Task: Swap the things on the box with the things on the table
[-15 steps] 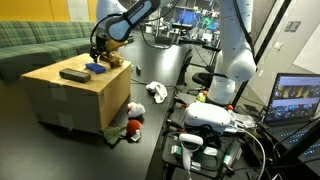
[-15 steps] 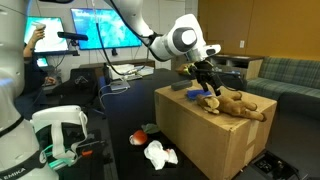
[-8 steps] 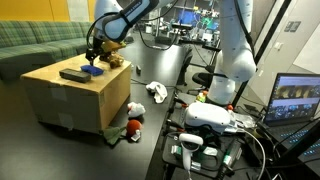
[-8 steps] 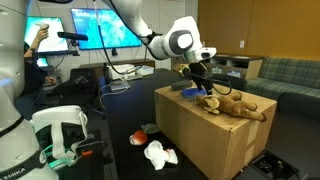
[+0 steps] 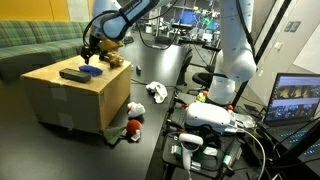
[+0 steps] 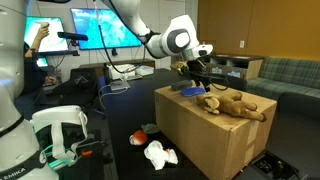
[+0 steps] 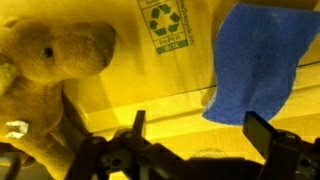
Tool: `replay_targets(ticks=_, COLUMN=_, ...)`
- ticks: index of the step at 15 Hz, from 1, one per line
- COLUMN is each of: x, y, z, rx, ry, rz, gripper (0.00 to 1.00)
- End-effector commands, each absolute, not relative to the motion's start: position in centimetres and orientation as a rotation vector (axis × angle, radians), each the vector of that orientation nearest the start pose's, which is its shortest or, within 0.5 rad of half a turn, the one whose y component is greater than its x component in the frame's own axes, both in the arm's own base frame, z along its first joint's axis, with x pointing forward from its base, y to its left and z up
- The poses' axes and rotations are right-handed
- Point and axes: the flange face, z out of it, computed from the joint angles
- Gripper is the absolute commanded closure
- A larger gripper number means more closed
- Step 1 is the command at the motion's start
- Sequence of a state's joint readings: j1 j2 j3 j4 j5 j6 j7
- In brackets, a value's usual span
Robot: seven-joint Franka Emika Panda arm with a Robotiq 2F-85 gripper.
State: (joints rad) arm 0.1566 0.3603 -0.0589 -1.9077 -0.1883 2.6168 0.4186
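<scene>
Hovering above the box (image 5: pixel 60 95), the pincer (image 7: pixel 198 128) stands with its jaws wide apart and empty, over bare cardboard. In the wrist view the blue cloth (image 7: pixel 255 60) lies ahead and to the right of the gap, its long axis running roughly across the line of the jaws. The stuffed animal (image 7: pixel 50 60) lies to the left, cut off by the frame edge. A dark flat object (image 5: pixel 73 74) also on the box is too small to identify. The plush toys (image 5: pixel 133 112) down on the desk (image 5: pixel 150 135) are blurred, and their poses are unclear.
</scene>
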Motion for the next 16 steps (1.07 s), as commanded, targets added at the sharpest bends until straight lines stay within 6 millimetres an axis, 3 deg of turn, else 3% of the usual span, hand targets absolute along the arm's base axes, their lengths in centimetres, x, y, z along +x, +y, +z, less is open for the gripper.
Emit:
replay_targets(ticks=1, x=64.7, y=8.1, z=35.8, rx=-3.088, ry=0.216, rz=-0.637, gripper=0.00)
replay_targets(ticks=6, x=64.0, y=9.9, z=35.3, rx=-3.077, ry=0.138, rz=-0.608, gripper=0.00)
replay_targets(ticks=16, x=63.1, y=10.3, z=33.8, rx=-3.098, ry=0.011, rz=-0.536, gripper=0.00)
